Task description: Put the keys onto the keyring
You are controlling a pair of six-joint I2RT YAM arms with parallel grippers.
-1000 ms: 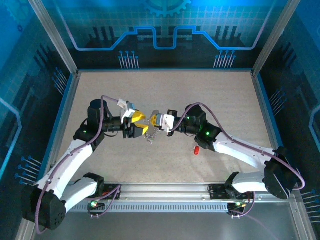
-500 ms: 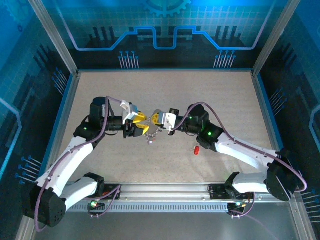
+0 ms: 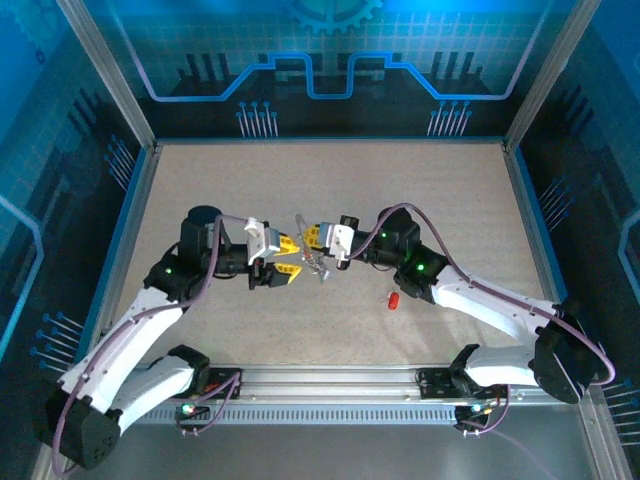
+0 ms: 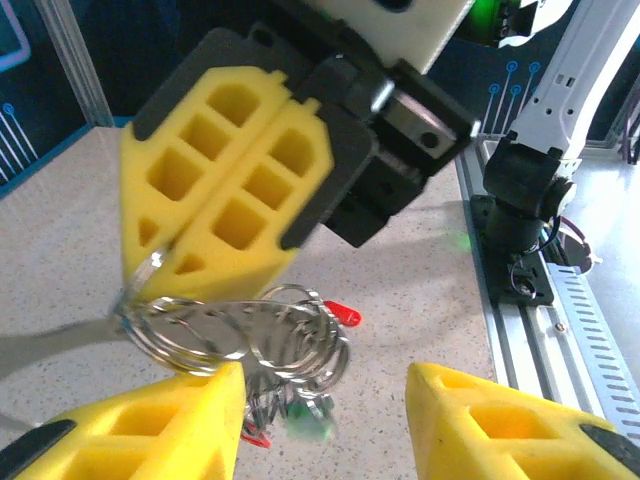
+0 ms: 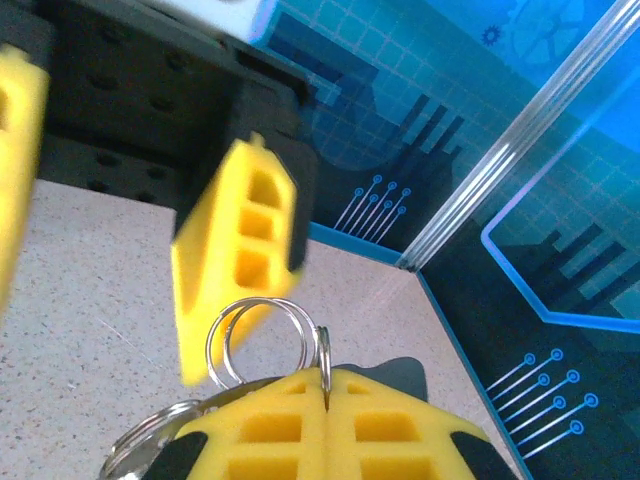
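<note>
The left gripper [image 3: 291, 258] sits just left of the keyring [image 4: 262, 338] and points at it over the middle of the bench [image 3: 450, 190]. Its jaws stand apart with a clear gap between the yellow pads, and they grip nothing. In the left wrist view the keyring hangs in front of that gap, its lower edge overlapping one pad; whether it touches there cannot be told.

The keyring is off the bench, up in the air between the two grippers. It is a bundle of silvery wire loops hanging roughly upright. Small keys [image 4: 300, 410] dangle beneath it, one with a blurred green head; how many are threaded on cannot be told.

Just right of the keyring, the right gripper [image 3: 310, 240] has its jaws pressed together on the loop's rim, the wire caught in the seam between the pads. In the right wrist view two loops rise above those pads.

Farther right, well apart from the keyring, a plain red key [image 3: 394, 298] lies loose on the bench.
</note>
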